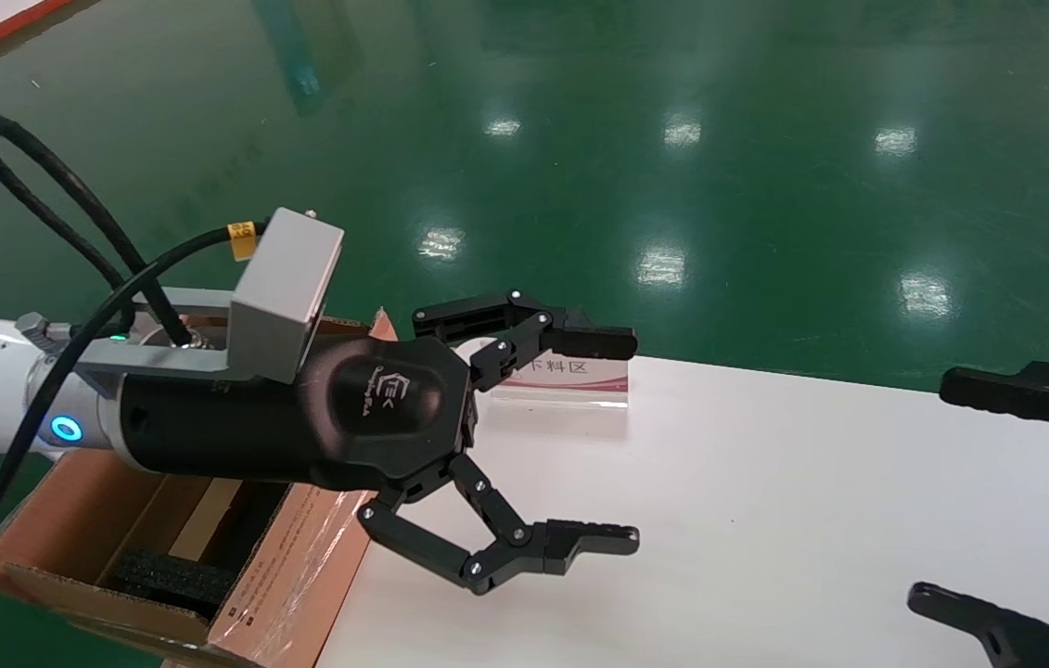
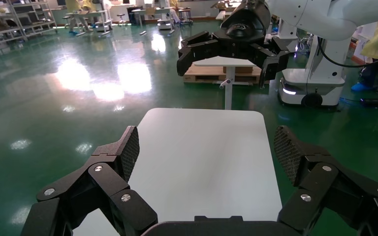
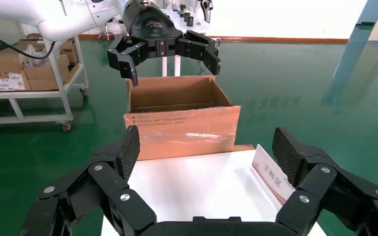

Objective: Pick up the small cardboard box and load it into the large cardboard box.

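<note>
Large cardboard box [image 1: 283,575]: brown corrugated, taped shiny flap, black foam inside, beside the white table [image 1: 765,520].
Left gripper [image 1: 603,441]: matte black, fingers spread wide, empty, above table edge by the box.
Right gripper [image 1: 969,492]: fingers apart, empty, over table's opposite end.
Small cardboard box: none at the white table.

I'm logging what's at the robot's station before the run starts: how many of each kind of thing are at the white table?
Large cardboard box: 1
Sign plate with red print: 1
Left tool, open over the table: 1
Right tool, open at the table's other end: 1
Small cardboard box: 0 at the table
Total: 4
</note>
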Controlling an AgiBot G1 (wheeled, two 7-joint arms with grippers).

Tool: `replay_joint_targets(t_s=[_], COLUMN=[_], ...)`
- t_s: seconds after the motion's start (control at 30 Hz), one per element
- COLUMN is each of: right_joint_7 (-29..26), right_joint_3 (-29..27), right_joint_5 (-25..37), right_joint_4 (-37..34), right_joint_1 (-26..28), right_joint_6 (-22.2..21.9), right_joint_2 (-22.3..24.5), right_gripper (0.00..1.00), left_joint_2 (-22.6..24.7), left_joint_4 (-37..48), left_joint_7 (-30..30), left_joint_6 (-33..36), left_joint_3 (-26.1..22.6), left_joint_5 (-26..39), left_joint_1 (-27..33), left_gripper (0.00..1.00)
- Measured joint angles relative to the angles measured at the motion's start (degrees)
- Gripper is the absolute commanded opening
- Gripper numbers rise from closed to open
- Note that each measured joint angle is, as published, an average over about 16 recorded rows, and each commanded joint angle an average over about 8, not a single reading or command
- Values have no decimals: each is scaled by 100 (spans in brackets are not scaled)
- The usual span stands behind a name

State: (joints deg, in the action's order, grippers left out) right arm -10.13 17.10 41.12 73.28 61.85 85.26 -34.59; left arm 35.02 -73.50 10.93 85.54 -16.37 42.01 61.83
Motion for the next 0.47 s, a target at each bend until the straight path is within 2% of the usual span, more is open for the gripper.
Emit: replay_joint_targets(t_s=[0.47], right_joint_7=[0], right_joint_3=[0], right_joint_5=[0], right_joint_4=[0], right_joint_1=[0], right_joint_6=[0], right_joint_2=[0], right_gripper=[100], left_joint_2=[0], left_joint_4=[0], left_joint_7=[0], left_joint_6=[0], left_joint_3=[0], left_joint_5=[-1], left_joint_1=[0], left_gripper=[100])
